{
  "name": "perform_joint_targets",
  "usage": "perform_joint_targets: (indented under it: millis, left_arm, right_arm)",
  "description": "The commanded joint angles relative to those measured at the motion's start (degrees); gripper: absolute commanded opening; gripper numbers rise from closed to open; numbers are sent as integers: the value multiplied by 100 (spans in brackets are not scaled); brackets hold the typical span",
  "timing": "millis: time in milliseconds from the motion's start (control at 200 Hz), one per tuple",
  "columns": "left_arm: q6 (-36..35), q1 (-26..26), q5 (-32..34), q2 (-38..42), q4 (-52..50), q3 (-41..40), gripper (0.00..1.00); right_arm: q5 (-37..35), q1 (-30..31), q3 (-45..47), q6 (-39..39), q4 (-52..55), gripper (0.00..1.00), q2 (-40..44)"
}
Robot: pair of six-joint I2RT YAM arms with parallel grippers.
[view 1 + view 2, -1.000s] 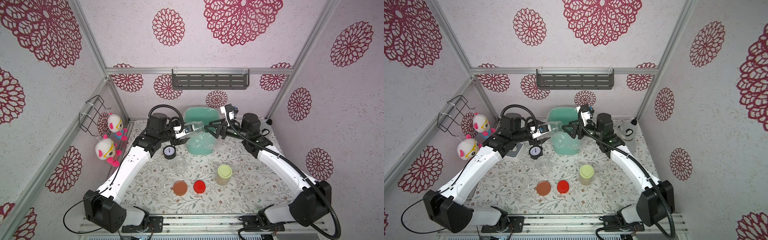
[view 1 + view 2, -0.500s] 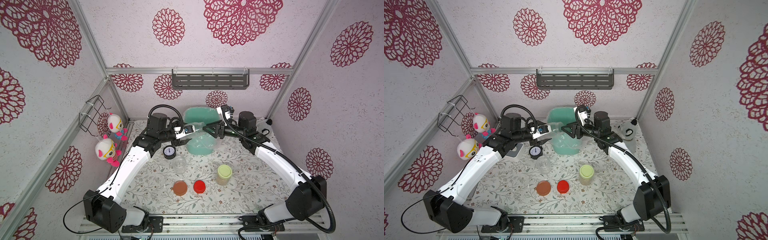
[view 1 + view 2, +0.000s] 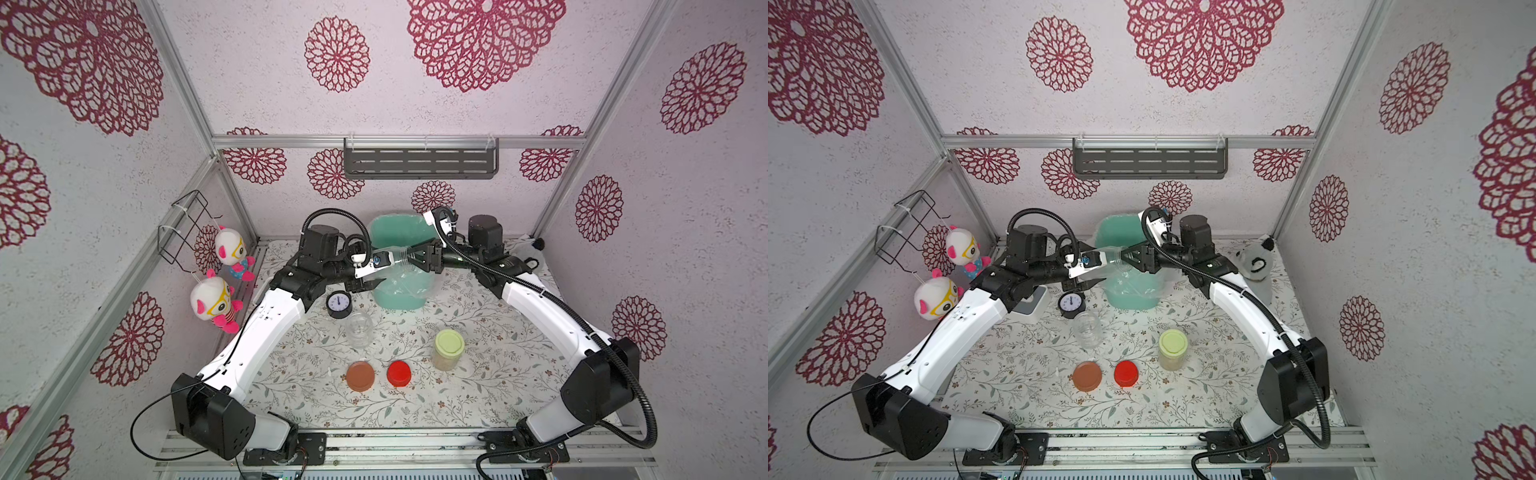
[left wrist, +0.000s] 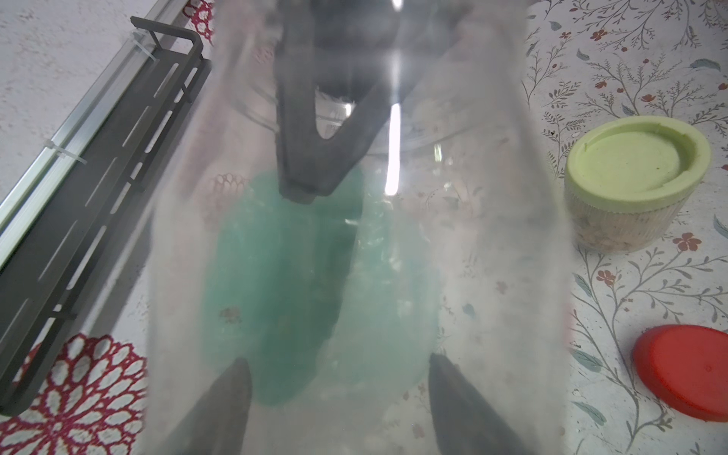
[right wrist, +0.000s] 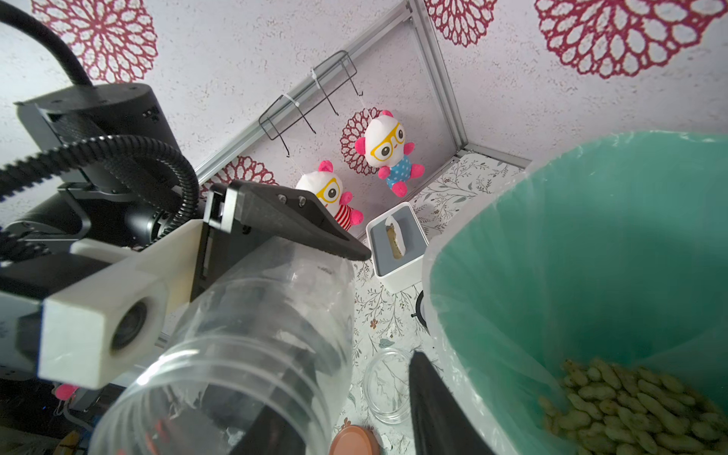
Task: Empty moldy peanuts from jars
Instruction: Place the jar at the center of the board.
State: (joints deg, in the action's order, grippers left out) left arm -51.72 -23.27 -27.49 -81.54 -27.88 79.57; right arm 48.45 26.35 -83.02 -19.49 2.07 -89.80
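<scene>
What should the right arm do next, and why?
Probably close the right tool on the neck of the jar: one jaw is inside the open mouth, the other outside. The jar, tilted toward the bin in the left tool, looks empty; peanuts lie in the bin.

No word, label, brand or number can be read in any view. The small round black dial point(image 3: 339, 304) on the bench point(image 3: 498, 345) has marks on its white face, too small to make out.
</scene>
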Motion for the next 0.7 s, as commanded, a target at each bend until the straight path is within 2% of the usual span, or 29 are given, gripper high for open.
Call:
perform_joint_targets:
  millis: [0, 145, 580, 645, 695]
  left_arm:
    - [-110, -68, -135, -55, -7, 156, 0]
    - [-110, -72, -68, -73, 49, 121, 0]
    - [11, -57, 41, -29, 344, -127, 24]
    - [30, -54, 71, -20, 372, -156, 33]
    - [61, -46, 115, -20, 410, -190, 45]
  right_arm:
    - [106, 12, -222, 145, 83, 38, -43]
    - [160, 24, -259, 139, 88, 34, -90]
    - [165, 26, -205, 120, 110, 15, -64]
    - [160, 20, -200, 127, 119, 12, -55]
    - [148, 19, -197, 127, 119, 6, -46]
